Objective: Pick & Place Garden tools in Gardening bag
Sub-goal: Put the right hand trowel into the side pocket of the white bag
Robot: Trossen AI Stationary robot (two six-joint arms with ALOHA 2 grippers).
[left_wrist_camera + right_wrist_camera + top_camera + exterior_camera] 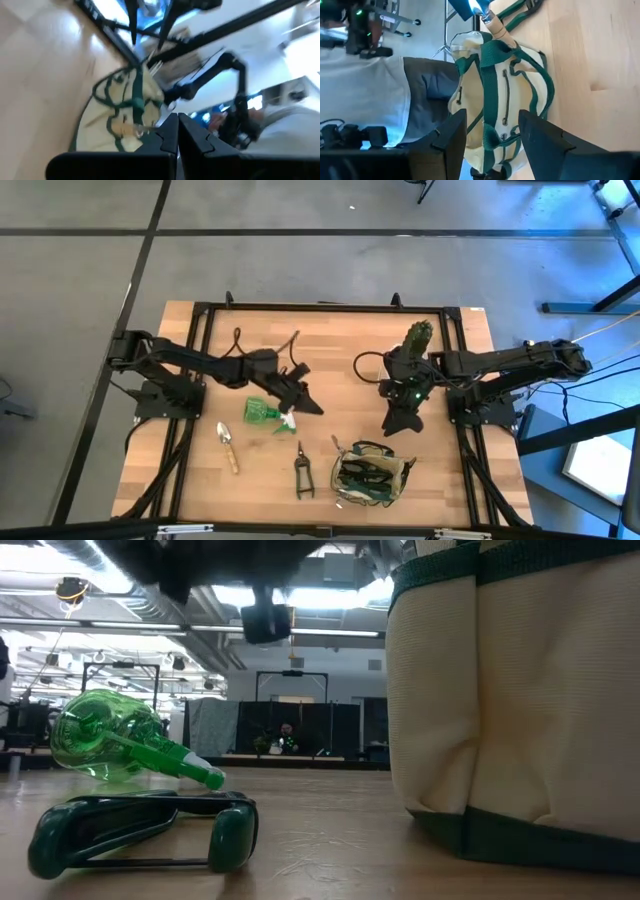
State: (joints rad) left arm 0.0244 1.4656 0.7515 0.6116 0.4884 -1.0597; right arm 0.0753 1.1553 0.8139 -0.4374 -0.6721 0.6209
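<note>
Left hand (312, 408) is pinched together, empty, beside the spray bottle (262, 413); right hand (403, 423), fingers apart, could snag the gardening bag (372, 477) and tip it.

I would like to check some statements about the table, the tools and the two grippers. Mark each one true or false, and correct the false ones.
1. The green spray bottle lies on its side on the table. True.
2. The left gripper is wide open. False: its fingers are shut together, with nothing between them.
3. A trowel with a wooden handle lies on the table, outside the bag. True.
4. The right gripper holds the pruning shears. False: the shears lie alone on the table, and its open fingers are empty.
5. The cactus stands inside the bag. False: it stands apart, near the table's far edge.
</note>
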